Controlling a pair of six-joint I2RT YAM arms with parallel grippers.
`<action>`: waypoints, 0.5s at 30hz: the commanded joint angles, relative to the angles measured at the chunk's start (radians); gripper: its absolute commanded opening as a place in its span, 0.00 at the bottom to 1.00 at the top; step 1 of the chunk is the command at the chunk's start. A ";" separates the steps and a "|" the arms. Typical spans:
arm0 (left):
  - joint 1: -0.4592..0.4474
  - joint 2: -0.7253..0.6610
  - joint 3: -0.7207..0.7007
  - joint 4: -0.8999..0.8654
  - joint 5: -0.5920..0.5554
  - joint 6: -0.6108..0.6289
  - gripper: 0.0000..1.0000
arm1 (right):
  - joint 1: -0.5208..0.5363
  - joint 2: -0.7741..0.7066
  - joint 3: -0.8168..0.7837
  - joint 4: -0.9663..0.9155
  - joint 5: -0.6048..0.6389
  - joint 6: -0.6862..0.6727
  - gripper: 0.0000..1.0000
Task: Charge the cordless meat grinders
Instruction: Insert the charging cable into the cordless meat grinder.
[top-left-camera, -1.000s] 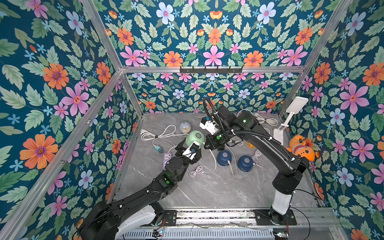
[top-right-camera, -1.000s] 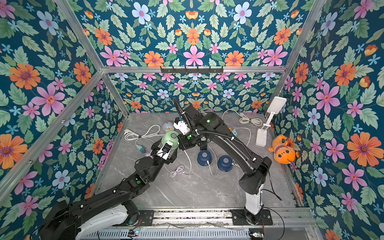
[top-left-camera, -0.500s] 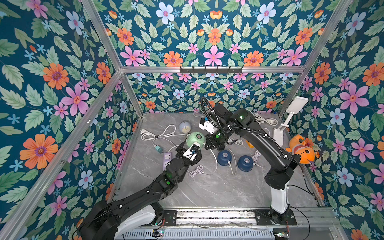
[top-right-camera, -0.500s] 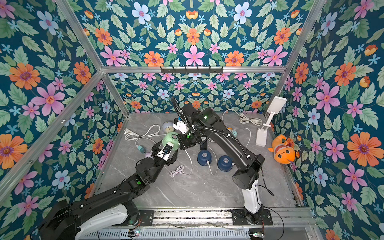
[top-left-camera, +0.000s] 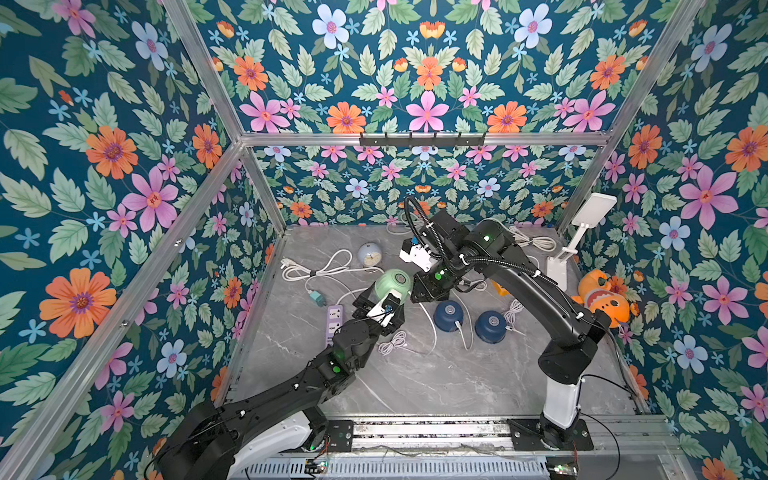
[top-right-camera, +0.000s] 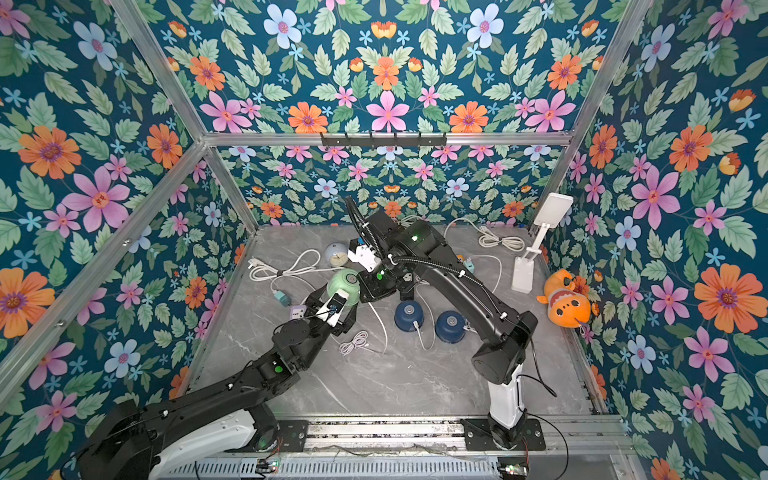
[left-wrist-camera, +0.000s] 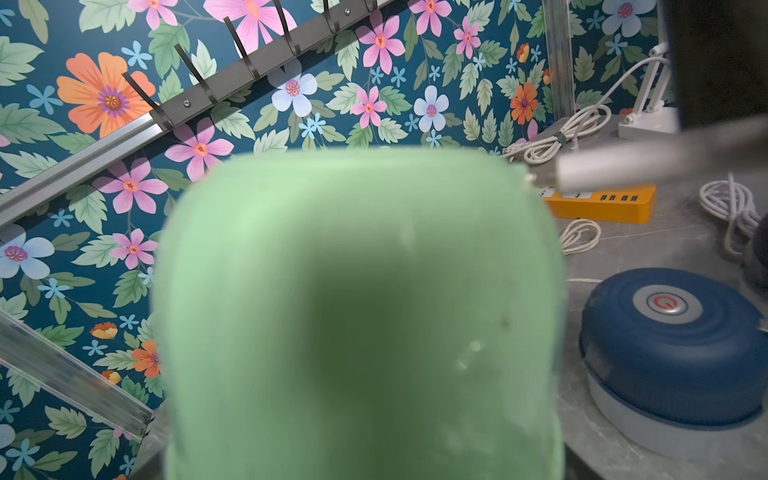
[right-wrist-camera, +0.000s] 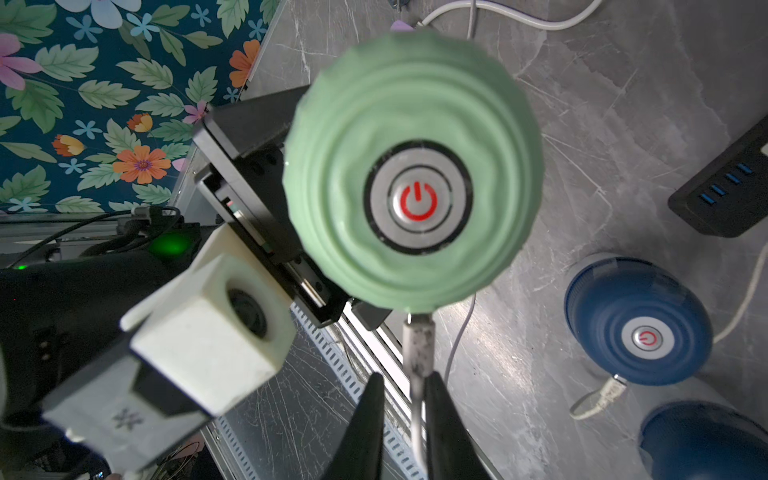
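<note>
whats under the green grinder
Beneath the green grinder shows the left gripper that holds it, and a white plug touches its lower rim. Its underside and the table right below are covered.

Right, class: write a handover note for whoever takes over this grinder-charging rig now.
Left gripper: shut on the mint green grinder, held off the table.
Right gripper: fingers slightly parted around a white cable whose plug meets that grinder's rim.
On the table: one navy grinder with a plug at its rim; the other navy grinder, unclear.
Left: confirm the green plug is seated, set it down, check the second navy.
</note>
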 joint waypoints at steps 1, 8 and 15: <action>-0.003 0.003 -0.001 0.042 0.029 -0.002 0.15 | 0.000 -0.028 -0.039 0.067 -0.011 -0.014 0.32; -0.003 0.036 -0.019 0.087 0.032 -0.025 0.15 | -0.020 -0.122 -0.168 0.142 0.000 0.010 0.60; -0.002 0.089 -0.040 0.147 0.034 -0.055 0.15 | -0.086 -0.262 -0.371 0.304 -0.023 0.065 0.82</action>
